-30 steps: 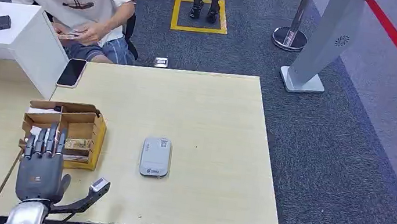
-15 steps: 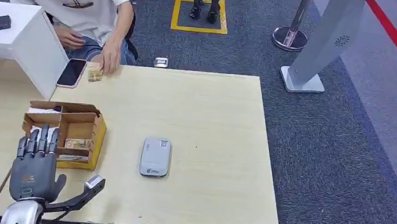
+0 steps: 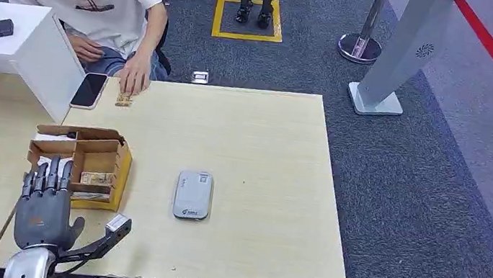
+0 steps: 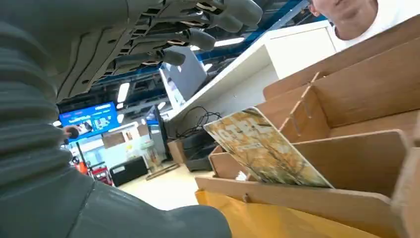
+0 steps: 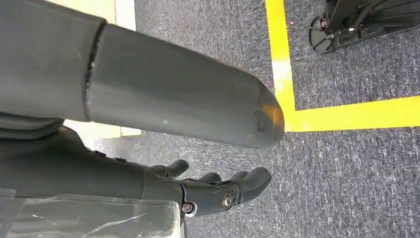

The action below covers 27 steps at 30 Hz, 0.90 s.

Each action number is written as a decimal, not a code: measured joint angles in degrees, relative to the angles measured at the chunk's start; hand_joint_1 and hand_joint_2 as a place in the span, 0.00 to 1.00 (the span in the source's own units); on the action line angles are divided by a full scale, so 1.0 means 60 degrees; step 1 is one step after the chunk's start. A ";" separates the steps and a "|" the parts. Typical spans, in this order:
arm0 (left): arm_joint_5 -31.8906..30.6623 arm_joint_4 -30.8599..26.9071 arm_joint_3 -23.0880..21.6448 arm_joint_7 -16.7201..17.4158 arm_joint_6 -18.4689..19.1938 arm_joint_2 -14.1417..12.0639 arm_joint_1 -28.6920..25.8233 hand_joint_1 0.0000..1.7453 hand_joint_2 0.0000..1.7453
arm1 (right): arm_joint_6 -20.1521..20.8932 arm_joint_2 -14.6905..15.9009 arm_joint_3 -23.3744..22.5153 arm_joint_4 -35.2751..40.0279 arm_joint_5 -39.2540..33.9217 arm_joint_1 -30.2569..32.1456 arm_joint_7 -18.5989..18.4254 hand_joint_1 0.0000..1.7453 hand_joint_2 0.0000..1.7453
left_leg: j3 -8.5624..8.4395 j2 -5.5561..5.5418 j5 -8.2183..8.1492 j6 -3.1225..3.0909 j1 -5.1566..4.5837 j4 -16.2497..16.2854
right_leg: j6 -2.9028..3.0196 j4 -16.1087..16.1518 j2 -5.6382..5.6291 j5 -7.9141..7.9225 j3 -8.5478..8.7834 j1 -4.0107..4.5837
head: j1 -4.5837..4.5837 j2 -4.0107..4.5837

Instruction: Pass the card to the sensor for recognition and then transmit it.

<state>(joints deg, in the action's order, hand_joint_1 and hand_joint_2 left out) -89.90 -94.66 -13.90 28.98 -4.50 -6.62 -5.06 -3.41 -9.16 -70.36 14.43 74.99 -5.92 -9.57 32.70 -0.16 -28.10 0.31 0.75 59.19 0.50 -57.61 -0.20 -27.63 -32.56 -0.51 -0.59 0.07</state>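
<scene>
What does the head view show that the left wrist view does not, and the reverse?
Head view alone: the grey sensor flat on the table, a phone, and a person's hand by a small card. Left wrist view alone: a blue screen far behind. Both: the left hand, empty, near the cardboard box holding a card.

Dark grey left robot hand [image 3: 43, 209], silver wrist, black cable; grey ribbed cover, thick grey thumb [image 4: 148, 223]
</scene>
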 joint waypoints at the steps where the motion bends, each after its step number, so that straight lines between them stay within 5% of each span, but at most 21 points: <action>1: 0.0000 0.0055 0.0055 -0.0098 -0.0033 0.0073 0.0029 0.00 1.00 | 0.0000 0.0000 0.0000 0.0000 0.0025 0.0000 0.0004 0.00 0.00 | 0.0000 0.0000 0.0000 0.0000 0.0000 0.0000 | 0.0000 0.0000 0.0000 0.0000 0.0000 0.0000 | 0.0000 0.0000; 11: 0.0004 0.0678 0.0204 -0.0867 -0.0200 0.0623 0.0488 0.00 1.00 | 0.0055 0.0000 0.0102 0.0000 0.0204 -0.0005 0.0007 0.00 0.00 | -0.0001 -0.0001 0.0000 0.0000 -0.0001 0.0001 | 0.0000 0.0000 0.0001 0.0001 0.0000 0.0000 | 0.0000 0.0000; 27: 0.0004 0.1136 0.0269 -0.0899 -0.0258 0.0907 0.0698 0.00 1.00 | 0.0055 0.0000 0.0189 0.0000 0.0204 -0.0004 0.0007 0.00 0.00 | -0.0001 0.0000 0.0000 0.0000 -0.0001 0.0001 | 0.0000 0.0000 0.0000 0.0001 0.0000 0.0000 | 0.0000 0.0000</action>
<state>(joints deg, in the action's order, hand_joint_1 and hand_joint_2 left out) -89.88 -87.84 -12.28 23.58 -6.05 -1.18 -0.87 -3.08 -9.16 -69.22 14.43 76.22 -5.95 -9.53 32.69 -0.16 -28.10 0.31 0.74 59.19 0.50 -57.61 -0.20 -27.63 -32.56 -0.51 -0.59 0.07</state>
